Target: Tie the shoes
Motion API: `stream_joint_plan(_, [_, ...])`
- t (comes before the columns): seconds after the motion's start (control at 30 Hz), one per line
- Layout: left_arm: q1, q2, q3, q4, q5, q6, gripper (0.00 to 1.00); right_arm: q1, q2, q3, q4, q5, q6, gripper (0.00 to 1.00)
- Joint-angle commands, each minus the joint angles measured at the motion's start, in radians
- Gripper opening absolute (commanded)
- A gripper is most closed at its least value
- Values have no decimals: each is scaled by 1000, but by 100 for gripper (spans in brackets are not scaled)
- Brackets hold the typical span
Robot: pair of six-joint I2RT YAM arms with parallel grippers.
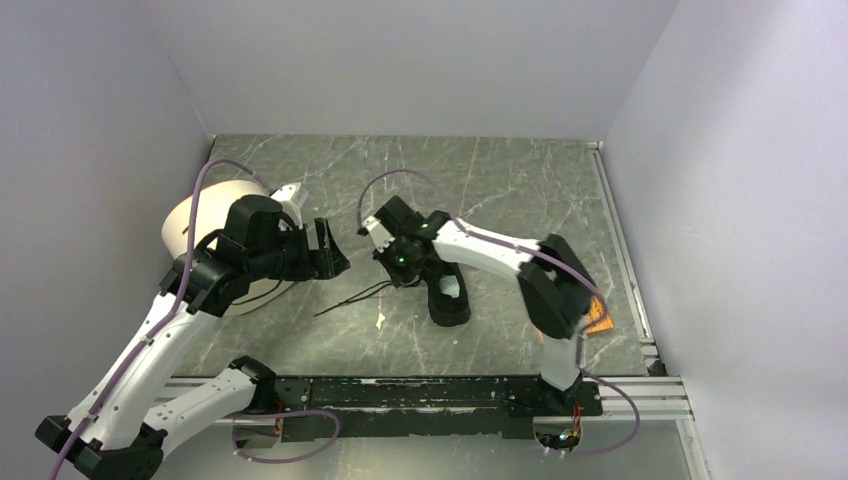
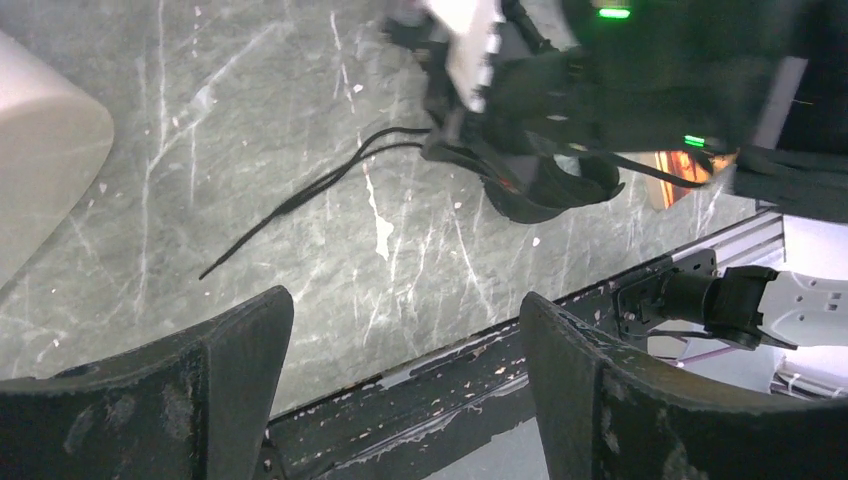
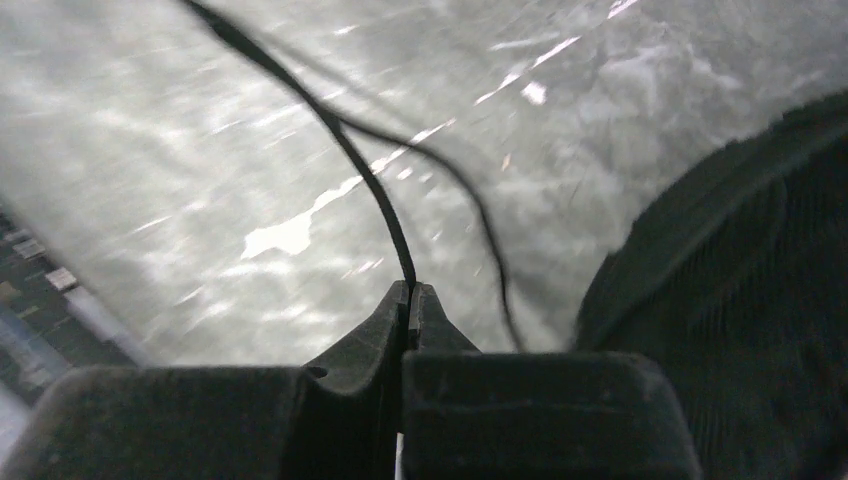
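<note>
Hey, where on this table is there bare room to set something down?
Bare: the far strip of table along the back wall, and the stretch between the shoe and the right rail. Crowded: the middle, with left hand, right hand, shoe and trailing laces; a pale roll sits at the left.

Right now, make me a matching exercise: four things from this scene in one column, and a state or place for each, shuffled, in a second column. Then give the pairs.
Things:
1. left hand
2. right hand
3. sneaker
4. cream roll

States or places:
A. shut on a lace
B. farthest left in the top view
C. open, holding nothing
D. middle of the table, beside the right hand

Pairs: 1-C, 2-A, 3-D, 4-B
</note>
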Motion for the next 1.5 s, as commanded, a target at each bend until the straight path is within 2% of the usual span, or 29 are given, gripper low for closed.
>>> stream_joint_plan(0.0, [1, 1, -43, 103, 80, 22, 88, -20, -241, -90, 35, -120, 101, 0])
stream_joint_plan(0.1, [1, 19, -66, 160, 130, 29, 88, -63, -308, -165, 87, -185, 144, 0])
stream_joint_plan(0.23, [1, 52, -71, 218, 206, 52, 87, -132, -347, -171, 117, -288, 202, 0])
stream_joint_plan(0.4, [1, 104, -116, 330, 370, 112, 88, -211, -416, -235, 231, -436, 261, 0])
stream_joint_plan(0.57, [1, 199, -181, 516, 572, 189, 87, -275, -392, -251, 255, -629, 247, 0])
stream_joint_plan(0.67, [2, 293, -151, 510, 598, 263, 84, -290, -374, -261, 265, -714, 232, 0])
stream_joint_plan(0.93, [51, 394, -201, 837, 687, 81, 90, -302, -367, -236, 182, -727, 144, 0])
stream_joint_plan(1.07, [51, 445, -243, 994, 819, 7, 88, -312, -374, -252, 204, -739, 151, 0])
stream_joint_plan(1.17, [44, 482, -253, 1011, 882, 3, 88, -316, -388, -270, 255, -750, 182, 0])
stream_joint_plan(1.27, [37, 500, -243, 967, 899, 43, 81, -319, -394, -282, 285, -743, 205, 0])
stream_joint_plan(1.47, [37, 491, -249, 864, 837, 93, 50, -326, -391, -281, 275, -738, 193, 0])
